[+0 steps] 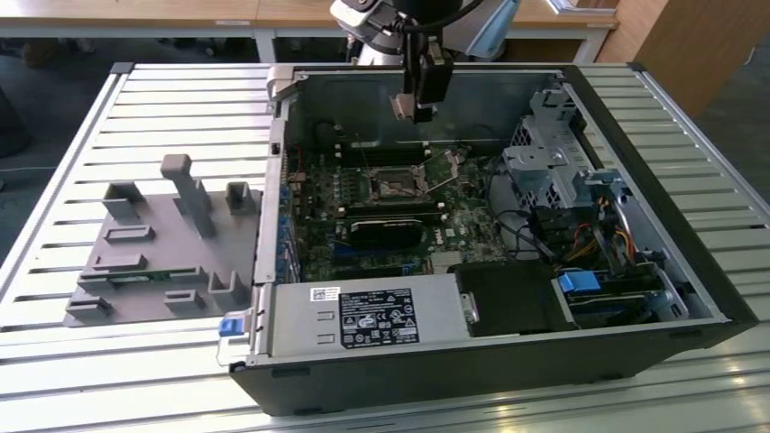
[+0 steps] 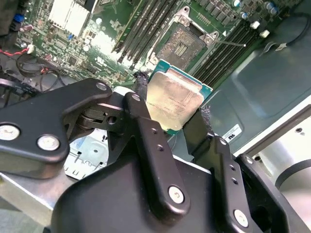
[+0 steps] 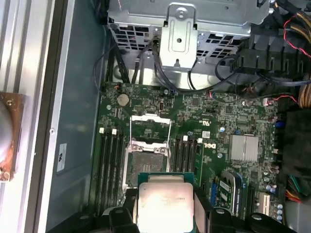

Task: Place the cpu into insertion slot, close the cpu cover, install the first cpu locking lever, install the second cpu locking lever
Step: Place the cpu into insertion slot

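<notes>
In the exterior view the gripper [image 1: 414, 106] was seen above the open computer case [image 1: 673, 271], at about twelve o'clock from the insertion slot [image 1: 395, 187]. What it carried was made plain in both wrist views: the cpu [image 2: 174, 99] was clamped by its edges between the fingers [image 2: 140, 94], held apart from the bare slot. The cpu cover [image 3: 150, 127] was seen folded open.

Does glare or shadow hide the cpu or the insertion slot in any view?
Second wrist view: glare washes the cpu face, its rim readable; the insertion slot is evenly lit. First wrist view: mild sheen on the cpu, slot unobscured. Exterior view: the slot sits shaded inside the computer case, yet distinguishable.
</notes>
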### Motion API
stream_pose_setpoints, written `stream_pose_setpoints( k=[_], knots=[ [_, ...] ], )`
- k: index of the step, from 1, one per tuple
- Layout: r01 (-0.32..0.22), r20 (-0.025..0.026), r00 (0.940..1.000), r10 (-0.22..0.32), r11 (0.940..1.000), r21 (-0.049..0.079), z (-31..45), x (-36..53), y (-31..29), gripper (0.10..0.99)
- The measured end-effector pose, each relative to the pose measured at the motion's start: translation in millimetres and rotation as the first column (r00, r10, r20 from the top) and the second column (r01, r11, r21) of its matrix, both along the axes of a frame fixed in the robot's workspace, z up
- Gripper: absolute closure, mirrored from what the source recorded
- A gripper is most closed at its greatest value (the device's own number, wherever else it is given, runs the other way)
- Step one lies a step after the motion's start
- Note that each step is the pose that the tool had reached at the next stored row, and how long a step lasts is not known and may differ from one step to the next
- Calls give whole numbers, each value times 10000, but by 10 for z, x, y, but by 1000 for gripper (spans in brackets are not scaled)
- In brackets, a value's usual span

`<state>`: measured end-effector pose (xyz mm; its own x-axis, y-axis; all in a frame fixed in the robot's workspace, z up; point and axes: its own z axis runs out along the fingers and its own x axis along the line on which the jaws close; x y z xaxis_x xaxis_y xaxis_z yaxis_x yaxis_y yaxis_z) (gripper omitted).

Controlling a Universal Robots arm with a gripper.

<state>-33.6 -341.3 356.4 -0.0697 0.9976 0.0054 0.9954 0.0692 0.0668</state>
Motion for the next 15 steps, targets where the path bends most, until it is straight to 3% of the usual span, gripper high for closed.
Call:
stream_pose_setpoints(
  k=[15],
  knots=[
    [95,0,10000,-95,10000,0,-153,0,67,541]
  ],
)
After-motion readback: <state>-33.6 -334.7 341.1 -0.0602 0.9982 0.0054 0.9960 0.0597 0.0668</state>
